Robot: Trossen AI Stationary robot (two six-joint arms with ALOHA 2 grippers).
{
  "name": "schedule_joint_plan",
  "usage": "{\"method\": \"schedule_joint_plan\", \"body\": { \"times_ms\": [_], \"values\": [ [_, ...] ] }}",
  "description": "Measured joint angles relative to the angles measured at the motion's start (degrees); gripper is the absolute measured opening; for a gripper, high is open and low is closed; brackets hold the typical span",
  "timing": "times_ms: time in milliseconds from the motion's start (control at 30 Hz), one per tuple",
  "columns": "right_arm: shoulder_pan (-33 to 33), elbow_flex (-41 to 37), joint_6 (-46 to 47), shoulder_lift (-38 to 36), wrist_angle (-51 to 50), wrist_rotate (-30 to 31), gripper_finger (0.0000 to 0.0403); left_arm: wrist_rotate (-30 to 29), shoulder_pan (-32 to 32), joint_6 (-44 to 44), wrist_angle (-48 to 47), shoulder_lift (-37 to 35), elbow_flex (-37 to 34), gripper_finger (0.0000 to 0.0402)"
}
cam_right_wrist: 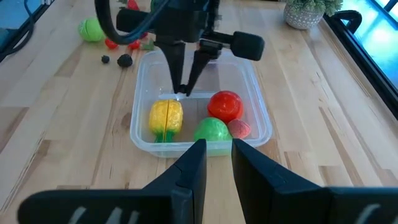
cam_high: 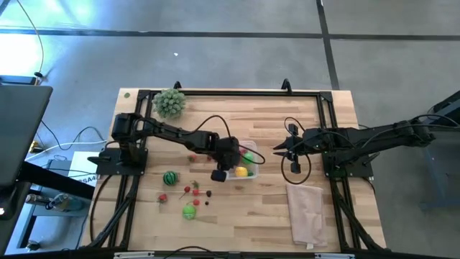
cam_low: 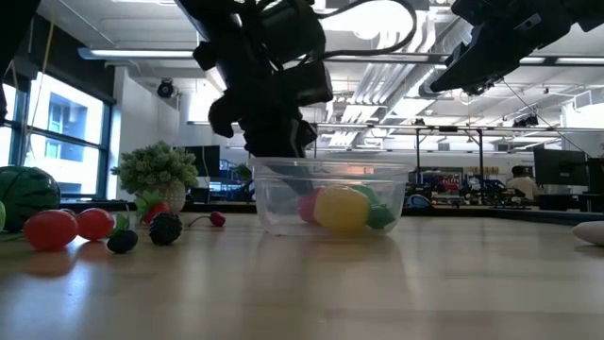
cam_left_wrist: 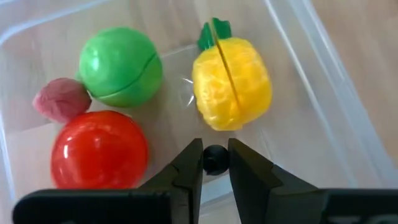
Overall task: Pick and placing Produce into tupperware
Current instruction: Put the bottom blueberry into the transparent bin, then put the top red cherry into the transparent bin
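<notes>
Green striped ball, red fruits and a green fruit lie on the wooden tabletop. Next, the left tool pinches a tiny dark berry over the clear tupperware, which holds a yellow fruit, a red ball and a green ball. The right tool hangs nearby, slightly spread, holding nothing.

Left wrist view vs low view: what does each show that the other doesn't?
Only left wrist: a small dark berry pinched in the left tool, plus a dull-red lump in the tupperware.
Only low: loose produce on the table, including a striped green ball and red fruits, the bushy plant, and the right tool raised above.
Both: the tupperware, the yellow fruit, a red ball and a green piece inside it.
</notes>
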Motion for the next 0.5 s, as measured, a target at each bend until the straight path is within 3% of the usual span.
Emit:
{"method": "schedule_joint_plan", "body": {
  "times_ms": [333, 500],
  "values": [
    [0.02, 0.0, 0.0, 0.0, 0.0, 0.0, 0.0067, -3.77, 0.15, -1.71, -0.16, 0.02, 0.0, 0.016],
    [0.02, 0.0, 0.0, 0.0, 0.0, 0.0, 0.0067, -3.51, 0.13, -1.76, -0.69, -1.48, -0.04, 0.0182]
  ]
}}
